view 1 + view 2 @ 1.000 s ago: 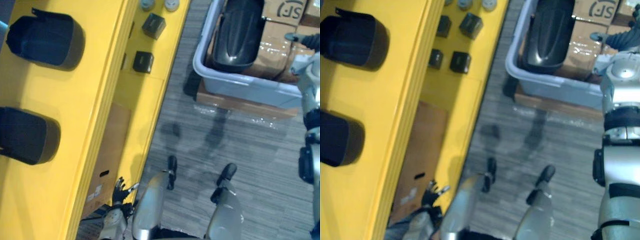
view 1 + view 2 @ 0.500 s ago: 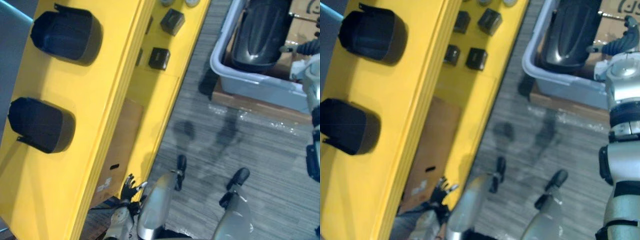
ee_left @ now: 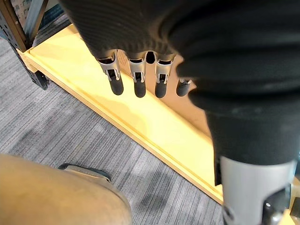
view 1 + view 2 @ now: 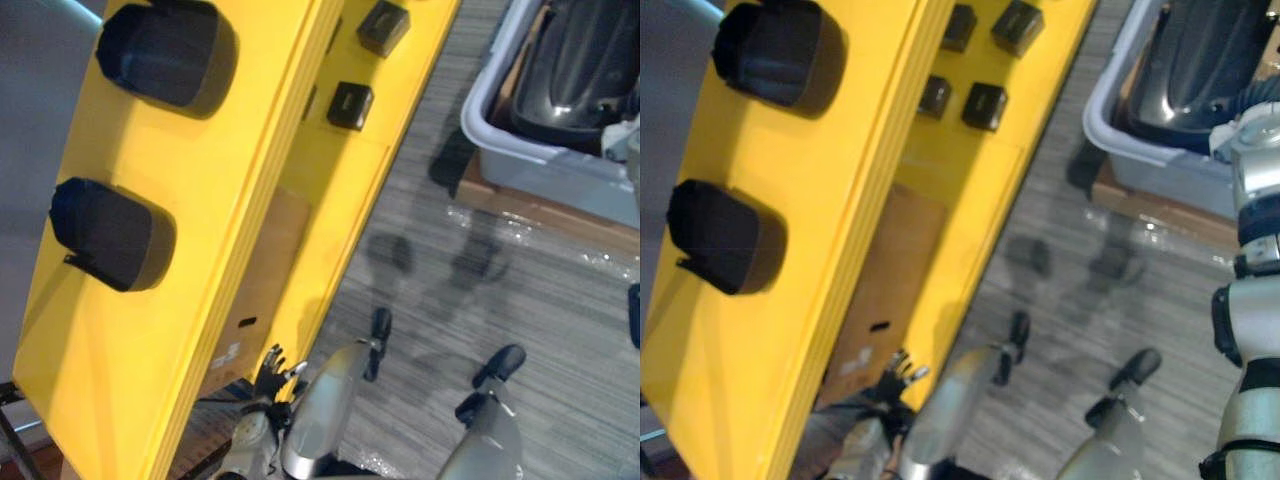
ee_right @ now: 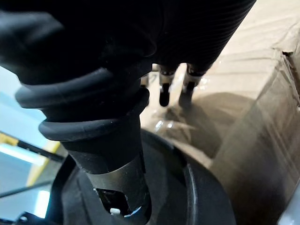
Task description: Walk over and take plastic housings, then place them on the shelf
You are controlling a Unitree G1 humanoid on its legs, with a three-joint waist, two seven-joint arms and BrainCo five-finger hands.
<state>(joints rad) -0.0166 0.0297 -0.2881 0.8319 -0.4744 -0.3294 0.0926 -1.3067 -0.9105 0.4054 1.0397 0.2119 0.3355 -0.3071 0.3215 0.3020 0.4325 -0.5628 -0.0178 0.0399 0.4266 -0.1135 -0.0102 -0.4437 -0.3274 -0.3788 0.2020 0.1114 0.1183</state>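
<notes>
Black housing [image 4: 585, 65] being kept in grey bin [image 4: 540, 165]; right hand [image 5: 165, 91] being held near it, fingers loose, empty; left hand [image 3: 136, 79] likewise, beside yellow shelf [image 4: 120, 380]; judged light, rigid, slippery; rim grasp being advised.

Left hand [image 3: 139, 79] had silver fingers in a row at upper centre, slotted metal segments, dark rubbery tips. Black ribbed cover ran over back and wrist. Right hand [image 5: 164, 93] was the same: dark-tipped silver fingers at upper centre, black ribbed bellows sleeve, silver collar below. Right arm [image 4: 1252, 300], at right edge, showed silver-grey shells with black bands between.
</notes>
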